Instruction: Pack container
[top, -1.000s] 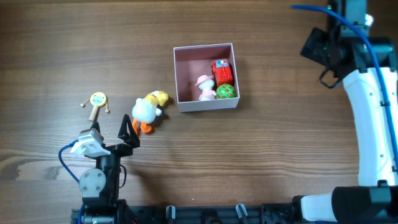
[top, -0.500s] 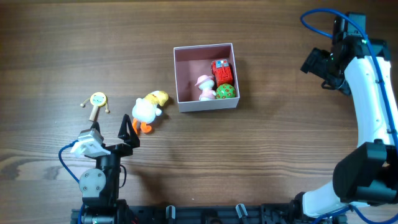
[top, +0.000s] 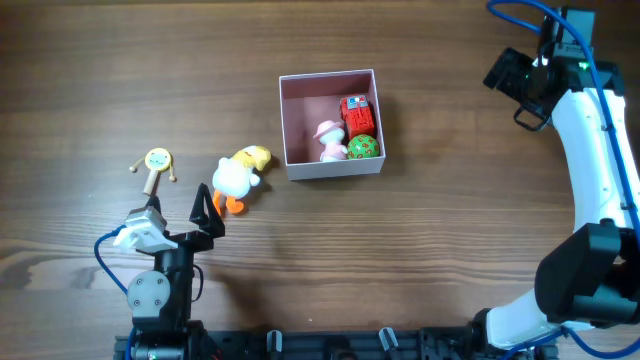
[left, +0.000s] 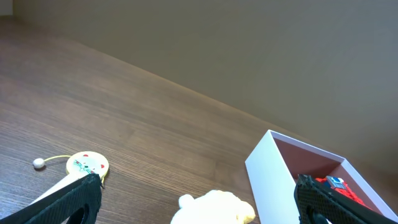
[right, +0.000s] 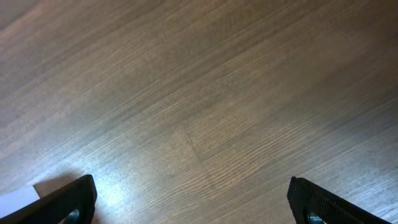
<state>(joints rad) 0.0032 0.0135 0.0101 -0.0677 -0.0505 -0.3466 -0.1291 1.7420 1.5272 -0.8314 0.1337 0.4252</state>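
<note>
The container is a white box with a pink inside at the table's middle. It holds a red toy, a pink figure and a green ball. It also shows in the left wrist view. A white and yellow duck lies left of it, also low in the left wrist view. A yellow rattle drum lies further left, also in the left wrist view. My left gripper is open and empty just below the duck. My right gripper is open and empty at the far right.
The right arm's white links run down the right edge of the wooden table. A white corner shows at the lower left of the right wrist view.
The right arm has shifted slightly at the far right, and its gripper is now lower. The left arm and the toys have not moved.
</note>
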